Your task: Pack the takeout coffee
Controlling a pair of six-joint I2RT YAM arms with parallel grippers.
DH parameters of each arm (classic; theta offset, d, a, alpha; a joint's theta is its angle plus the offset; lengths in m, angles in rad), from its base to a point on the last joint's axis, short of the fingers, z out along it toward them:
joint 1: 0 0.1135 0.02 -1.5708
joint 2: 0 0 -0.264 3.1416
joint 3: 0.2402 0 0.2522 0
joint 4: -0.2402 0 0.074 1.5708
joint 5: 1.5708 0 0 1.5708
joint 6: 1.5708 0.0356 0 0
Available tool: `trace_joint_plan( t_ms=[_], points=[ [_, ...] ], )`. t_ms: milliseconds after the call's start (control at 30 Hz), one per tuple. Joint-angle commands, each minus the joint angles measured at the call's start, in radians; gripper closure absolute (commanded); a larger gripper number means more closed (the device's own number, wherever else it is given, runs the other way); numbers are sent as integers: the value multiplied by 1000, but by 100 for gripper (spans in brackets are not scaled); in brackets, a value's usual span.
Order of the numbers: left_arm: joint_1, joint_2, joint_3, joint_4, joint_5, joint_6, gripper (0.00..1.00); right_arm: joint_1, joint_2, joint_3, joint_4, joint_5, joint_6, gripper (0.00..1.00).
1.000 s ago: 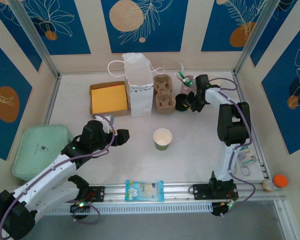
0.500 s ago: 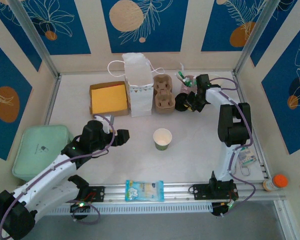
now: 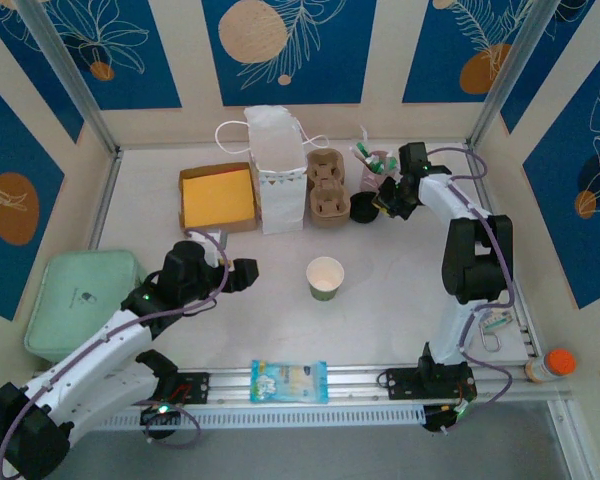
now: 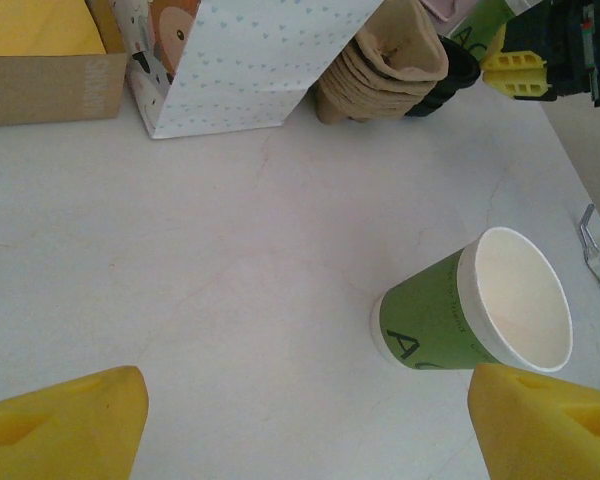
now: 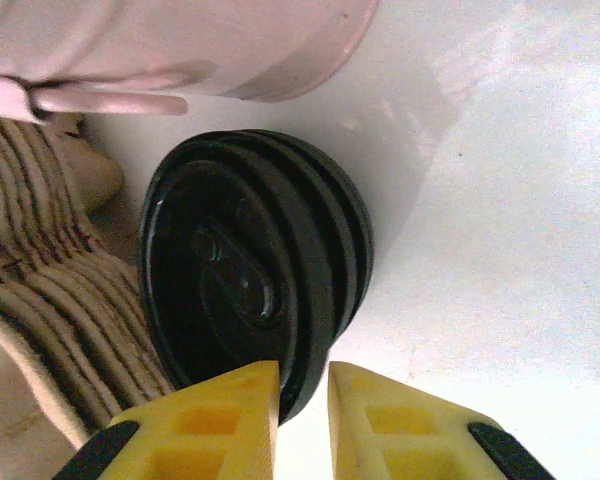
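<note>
- Ahead of the released left claw (image 4: pixel 305 400), whose fingers are spread wide, the takeout coffee cup (image 4: pixel 450 315) stands upright, empty, just off the right finger.
- The left wrist view reveals darker green print on the cup's band, with a large "A" legible. From overhead the band looks plain.
- At the right claw (image 5: pixel 302 400), the fingers are nearly shut above the rim of the black lids (image 5: pixel 240 290), and the pink cup (image 5: pixel 180 40) sits just beyond.
- Since a second ago the right arm's elbow has swung rightward. The cup and the left claw are unchanged.

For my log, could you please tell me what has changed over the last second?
The right arm swung its elbow out to the right; the right gripper has its fingers nearly shut above the rim of the black lids. The left gripper and cup stayed put.
</note>
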Motion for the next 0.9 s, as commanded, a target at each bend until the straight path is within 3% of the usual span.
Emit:
trace_joint_plan(
  t_ms=[0,533,867],
  points=[
    [-11,-21,12,-14,1,8,17,-4,-25,-32,-22,-2,-14,79],
    [-12,-34,20,-23,0,11,17,12,-38,-36,11,8,-10,68],
    [-12,-24,24,-19,1,14,16,13,20,-7,53,-23,-2,68]
  ],
)
